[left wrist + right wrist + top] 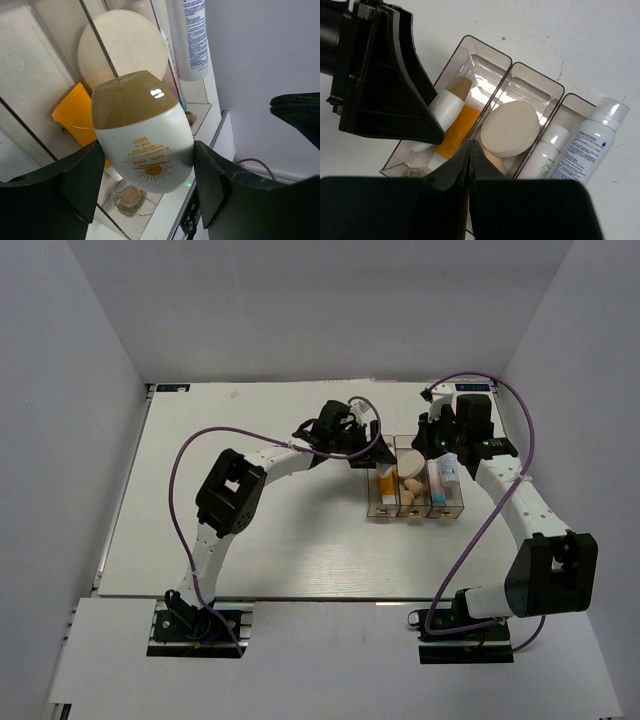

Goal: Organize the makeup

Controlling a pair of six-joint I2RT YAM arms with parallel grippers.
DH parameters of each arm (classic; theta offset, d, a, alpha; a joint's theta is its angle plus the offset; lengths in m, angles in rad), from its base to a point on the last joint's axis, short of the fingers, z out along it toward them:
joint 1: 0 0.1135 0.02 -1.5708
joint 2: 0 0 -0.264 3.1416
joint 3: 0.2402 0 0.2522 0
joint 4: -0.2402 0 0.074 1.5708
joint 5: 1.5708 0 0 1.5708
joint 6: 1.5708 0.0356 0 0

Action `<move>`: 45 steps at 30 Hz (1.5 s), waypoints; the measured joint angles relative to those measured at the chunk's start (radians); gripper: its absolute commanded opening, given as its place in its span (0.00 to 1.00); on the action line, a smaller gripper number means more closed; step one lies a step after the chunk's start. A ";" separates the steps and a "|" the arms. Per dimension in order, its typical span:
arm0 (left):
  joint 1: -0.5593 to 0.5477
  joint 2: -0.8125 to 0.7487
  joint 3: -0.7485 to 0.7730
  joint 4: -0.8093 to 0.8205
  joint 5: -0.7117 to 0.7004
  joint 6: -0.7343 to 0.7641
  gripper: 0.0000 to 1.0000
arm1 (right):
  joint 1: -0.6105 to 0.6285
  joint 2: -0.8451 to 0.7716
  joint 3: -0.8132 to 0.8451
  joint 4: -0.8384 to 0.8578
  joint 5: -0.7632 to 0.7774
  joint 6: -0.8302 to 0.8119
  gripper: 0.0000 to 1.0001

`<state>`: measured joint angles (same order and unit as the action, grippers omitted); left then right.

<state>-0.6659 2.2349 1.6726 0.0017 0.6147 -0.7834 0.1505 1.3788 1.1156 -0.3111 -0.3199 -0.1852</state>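
Note:
My left gripper (145, 167) is shut on the white sunscreen bottle with a brown cap and holds it over the left compartment of the clear organizer (374, 512). The orange tube (75, 112) lies in that compartment below it. The round beige puff (409, 462) rests on two peach sponges (410, 494) in the middle compartment. The pink-white-blue bottle (446, 475) leans in the right compartment. My right gripper (471, 150) is shut and empty, just above the organizer's back edge. In the right wrist view I see the sunscreen (447, 102), the tube (457, 132), the puff (510, 127) and the bottle (587, 142).
The organizer stands right of the white table's (250, 530) centre. The two grippers (372, 453) (437, 445) are close together over its far end. Grey walls enclose the table on three sides. Purple cables loop from both arms.

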 measured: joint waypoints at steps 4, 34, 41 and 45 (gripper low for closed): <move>0.000 0.000 0.022 -0.004 -0.010 0.002 0.74 | 0.000 0.000 0.000 0.000 0.000 0.002 0.06; 0.008 -0.026 0.036 -0.097 -0.085 0.037 0.77 | -0.001 -0.019 -0.002 0.000 -0.002 0.002 0.47; 0.053 -0.387 -0.243 -0.111 -0.201 0.096 0.60 | -0.001 -0.029 -0.002 -0.001 -0.026 -0.004 0.89; 0.102 -0.660 -0.431 -0.109 -0.276 0.123 0.98 | -0.001 -0.030 -0.002 -0.001 -0.017 -0.003 0.89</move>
<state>-0.5640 1.5753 1.2411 -0.1070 0.3386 -0.6605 0.1497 1.3487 1.1141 -0.3119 -0.3367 -0.1886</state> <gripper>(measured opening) 0.913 0.886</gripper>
